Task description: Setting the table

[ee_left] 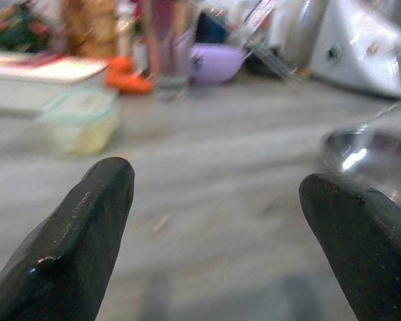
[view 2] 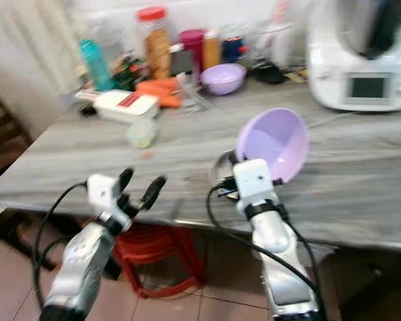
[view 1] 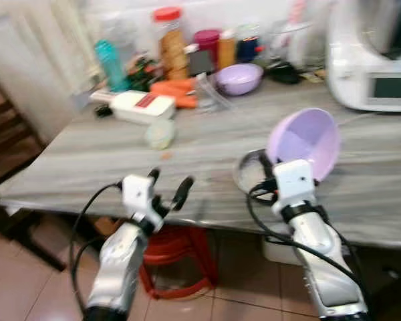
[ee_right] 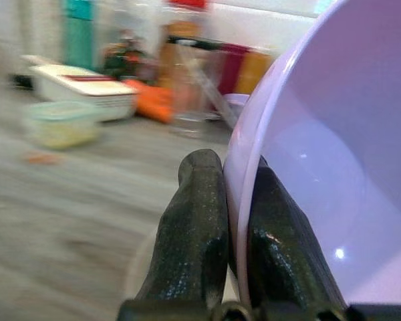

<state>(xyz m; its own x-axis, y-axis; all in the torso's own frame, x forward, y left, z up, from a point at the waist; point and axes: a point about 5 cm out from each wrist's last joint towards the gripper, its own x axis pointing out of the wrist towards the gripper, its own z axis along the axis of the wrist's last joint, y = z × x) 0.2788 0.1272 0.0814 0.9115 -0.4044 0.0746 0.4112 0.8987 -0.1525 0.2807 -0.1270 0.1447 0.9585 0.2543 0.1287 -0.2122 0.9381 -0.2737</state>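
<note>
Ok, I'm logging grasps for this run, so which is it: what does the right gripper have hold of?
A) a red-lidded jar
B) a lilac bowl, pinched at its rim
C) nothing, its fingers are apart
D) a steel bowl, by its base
B: the right gripper has one black finger on each side of the rim of the lilac bowl, held tipped up over the table.

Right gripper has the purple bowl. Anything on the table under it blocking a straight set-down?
Yes. The right gripper pinches the rim of the purple bowl, held tilted over the table. A shiny metal dish lies on the table just beside the gripper; bare tabletop lies further left.
</note>
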